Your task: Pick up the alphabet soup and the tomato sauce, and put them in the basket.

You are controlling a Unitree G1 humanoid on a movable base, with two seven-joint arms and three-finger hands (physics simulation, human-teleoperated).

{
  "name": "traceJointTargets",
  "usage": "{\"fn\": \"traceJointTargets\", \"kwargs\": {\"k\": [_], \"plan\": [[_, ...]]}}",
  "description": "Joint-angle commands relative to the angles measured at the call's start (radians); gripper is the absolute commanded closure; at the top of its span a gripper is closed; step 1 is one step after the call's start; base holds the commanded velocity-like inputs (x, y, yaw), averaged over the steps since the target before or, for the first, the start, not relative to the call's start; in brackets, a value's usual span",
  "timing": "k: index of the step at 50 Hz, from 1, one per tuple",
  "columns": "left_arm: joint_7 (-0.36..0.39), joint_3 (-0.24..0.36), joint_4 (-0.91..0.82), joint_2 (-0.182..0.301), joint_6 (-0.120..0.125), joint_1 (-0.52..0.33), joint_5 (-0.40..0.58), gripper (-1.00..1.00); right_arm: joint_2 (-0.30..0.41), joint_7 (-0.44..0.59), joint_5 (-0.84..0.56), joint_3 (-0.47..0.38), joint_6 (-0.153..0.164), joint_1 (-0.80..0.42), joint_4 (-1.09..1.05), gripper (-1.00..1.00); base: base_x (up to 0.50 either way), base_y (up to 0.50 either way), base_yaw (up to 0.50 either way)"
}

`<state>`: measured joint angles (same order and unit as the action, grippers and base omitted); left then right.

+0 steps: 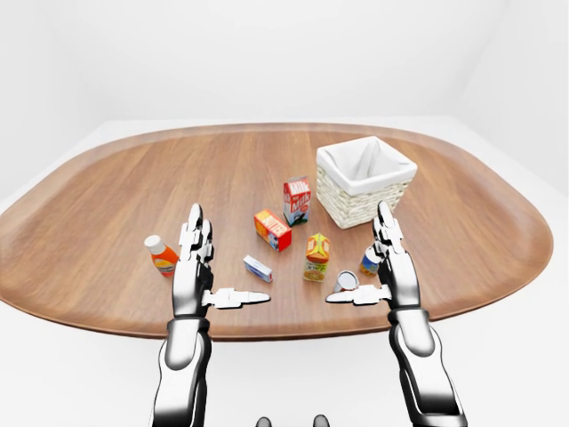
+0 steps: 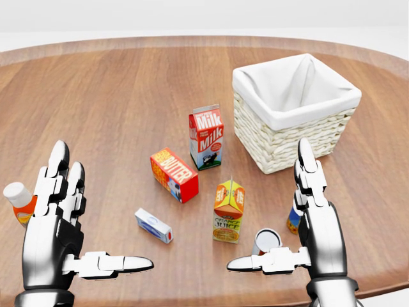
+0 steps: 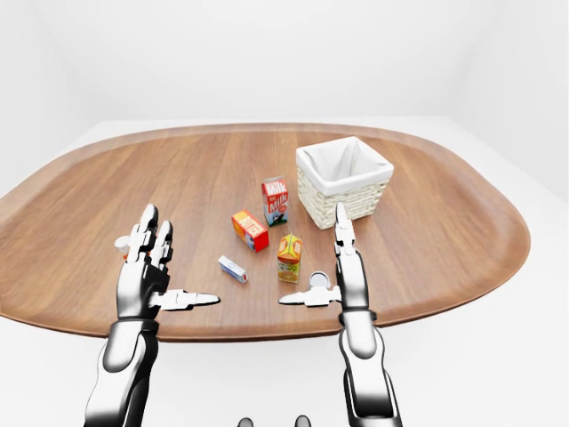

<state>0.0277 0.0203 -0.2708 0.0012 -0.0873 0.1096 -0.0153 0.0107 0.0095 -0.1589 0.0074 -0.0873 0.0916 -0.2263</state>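
Note:
Two small cans stand at the lower right of the head view. One can (image 2: 266, 242) lies on its side with its silver end showing, just above my right thumb. The other can (image 2: 293, 219), with a blue and orange label, stands upright, half hidden behind my right fingers (image 2: 313, 192). I cannot read which is the soup and which the sauce. The white-lined wicker basket (image 2: 291, 137) stands at the upper right, empty. My right hand (image 2: 268, 204) is open, palm inward. My left hand (image 2: 102, 208) is open and empty at the lower left.
On the oval wooden table (image 1: 89, 196) stand a milk carton (image 2: 206, 137), a red butter box (image 2: 174, 174), an orange juice carton (image 2: 229, 211), a small white and blue box (image 2: 153, 225) and an orange bottle with a white cap (image 2: 18, 201) beside my left hand.

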Motion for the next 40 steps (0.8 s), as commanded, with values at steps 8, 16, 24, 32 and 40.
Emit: {"fn": "traceJointTargets", "kwargs": {"k": [8, 16, 24, 32, 40], "plan": [[0.000, 0.000, 0.005, 0.000, 0.000, -0.002, 0.001, -1.00, 0.001, 0.001, 0.001, -0.002, 0.000, -0.001, 0.003, -1.00, 0.19, 0.00, 0.00], [0.001, 0.000, 0.009, 0.000, 0.000, -0.003, -0.001, -1.00, 0.000, 0.001, 0.002, -0.002, 0.000, -0.002, 0.005, -1.00, 0.20, 0.00, 0.00], [0.002, 0.001, 0.014, 0.001, 0.000, -0.005, -0.002, -1.00, 0.000, 0.000, 0.001, -0.001, 0.000, -0.004, 0.014, -1.00, 0.20, 0.00, 0.00], [0.002, 0.001, 0.019, 0.000, 0.000, -0.006, -0.002, -1.00, 0.001, 0.002, 0.001, -0.002, 0.000, -0.005, 0.007, -1.00, 0.20, 0.00, 0.00], [0.001, 0.000, 0.005, 0.000, 0.000, -0.003, -0.003, -1.00, 0.000, 0.002, 0.002, -0.002, 0.000, -0.003, 0.002, -1.00, 0.20, 0.00, 0.00]]}}
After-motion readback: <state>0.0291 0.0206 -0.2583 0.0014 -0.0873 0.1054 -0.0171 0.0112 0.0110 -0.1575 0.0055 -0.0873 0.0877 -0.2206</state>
